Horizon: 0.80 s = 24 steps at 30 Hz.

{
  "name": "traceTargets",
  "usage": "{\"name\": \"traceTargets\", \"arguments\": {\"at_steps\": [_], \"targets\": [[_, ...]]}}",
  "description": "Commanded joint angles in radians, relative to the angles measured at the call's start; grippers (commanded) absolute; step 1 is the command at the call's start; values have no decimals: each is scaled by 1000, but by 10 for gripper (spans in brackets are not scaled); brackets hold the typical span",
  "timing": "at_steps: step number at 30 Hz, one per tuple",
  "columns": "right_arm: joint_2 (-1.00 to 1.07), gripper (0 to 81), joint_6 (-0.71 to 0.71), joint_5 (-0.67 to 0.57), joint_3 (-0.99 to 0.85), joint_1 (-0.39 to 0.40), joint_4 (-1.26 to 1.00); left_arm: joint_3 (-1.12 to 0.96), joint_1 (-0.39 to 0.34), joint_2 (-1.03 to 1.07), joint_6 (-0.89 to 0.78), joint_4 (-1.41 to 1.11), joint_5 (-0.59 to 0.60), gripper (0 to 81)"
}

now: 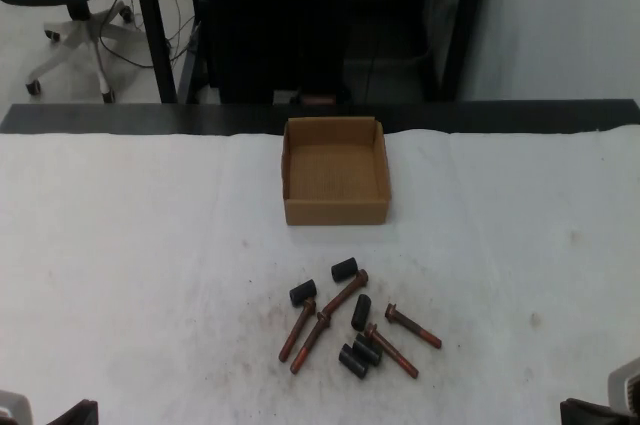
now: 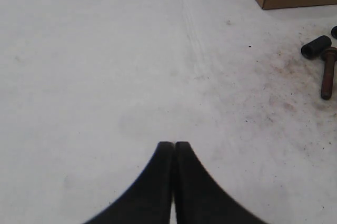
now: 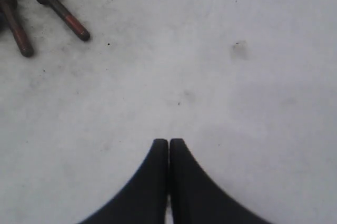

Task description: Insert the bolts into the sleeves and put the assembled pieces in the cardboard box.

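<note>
While wrist views show left gripper (image 2: 174, 144) and right gripper (image 3: 168, 140) pinched together empty, the high view places the brown cardboard box (image 1: 335, 211) twelve o'clock of rusty-red metal bolts (image 1: 342, 297).

So the bench (image 1: 100, 117) has a stained white cloth (image 1: 120, 245) over it, the open cardboard box (image 1: 335, 211) sits toward 12 o'clock, and rusty bolts (image 1: 412, 326) and black sleeves (image 1: 344, 268) lie jumbled at its 6 o'clock.
</note>
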Motion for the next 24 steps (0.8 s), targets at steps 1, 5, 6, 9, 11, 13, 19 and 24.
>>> {"name": "traceTargets", "arguments": {"at_steps": [1, 5, 6, 9, 11, 13, 19, 24], "targets": [[-6, 4, -5, 2, -10, 3, -2, -9, 0, 0, -6, -4, -2, 3], [-6, 4, -5, 2, -10, 3, -2, -9, 0, 0, -6, -4, -2, 3], [-6, 4, -5, 2, -10, 3, -2, -9, 0, 0, -6, -4, -2, 3], [-6, 4, -5, 2, -10, 3, -2, -9, 0, 0, -6, -4, -2, 3], [-6, 4, -5, 2, -10, 3, -2, -9, 0, 0, -6, -4, -2, 3], [-6, 4, -5, 2, -10, 3, -2, -9, 0, 0, -6, -4, -2, 3], [-6, 4, -5, 2, -10, 3, -33, -9, 0, 0, -6, -11, -2, 3], [-6, 4, 184, -120, -10, 3, -282, -9, 0, 0, -76, -214, 66, 3]]}}
